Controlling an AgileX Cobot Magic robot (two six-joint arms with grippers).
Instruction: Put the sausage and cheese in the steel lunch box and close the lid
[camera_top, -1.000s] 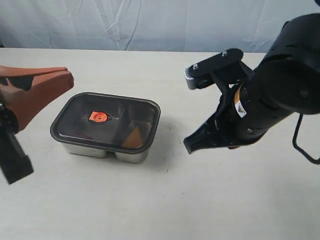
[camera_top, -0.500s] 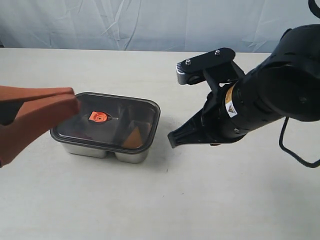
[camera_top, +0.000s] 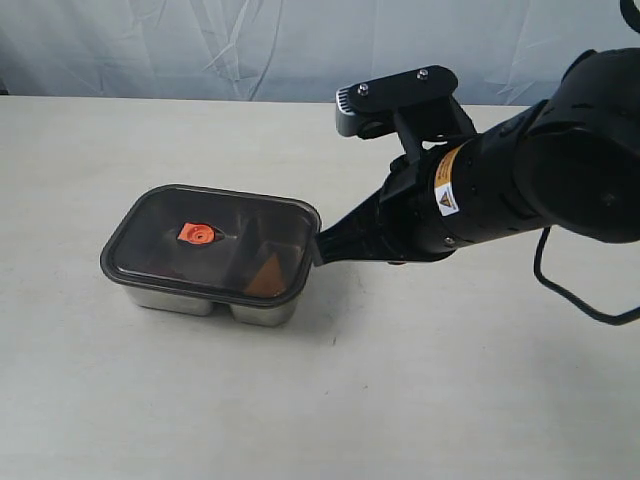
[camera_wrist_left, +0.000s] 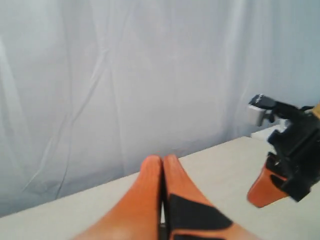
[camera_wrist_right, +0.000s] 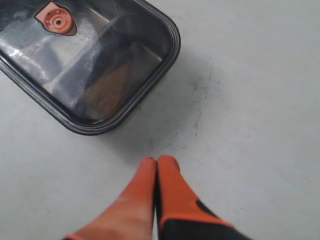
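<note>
The steel lunch box (camera_top: 185, 299) stands left of centre with the dark lid (camera_top: 230, 225) lying on it, orange valve (camera_top: 198, 234) at its middle. Through the lid the yellow-orange cheese (camera_top: 266, 274) shows in the right compartment, and again as the cheese (camera_wrist_right: 106, 89). I cannot make out the sausage under the dark lid. My right gripper (camera_top: 321, 247) is shut and empty, its tips just off the lid's right end; in its wrist view the right gripper (camera_wrist_right: 157, 160) is a short way from the lid (camera_wrist_right: 125, 55). My left gripper (camera_wrist_left: 162, 159) is shut, empty, raised toward the backdrop, and out of the exterior view.
The pale table (camera_top: 420, 390) runs bare around the box. A white curtain (camera_top: 250, 45) hangs along the far edge. The bulky right arm (camera_top: 520, 180) stretches over the table's right half; the left wrist view also shows this right arm (camera_wrist_left: 292, 150).
The left gripper pulled back to the left, out of the exterior view. The right arm slid left, bringing its shut tips up to the lid's right end.
</note>
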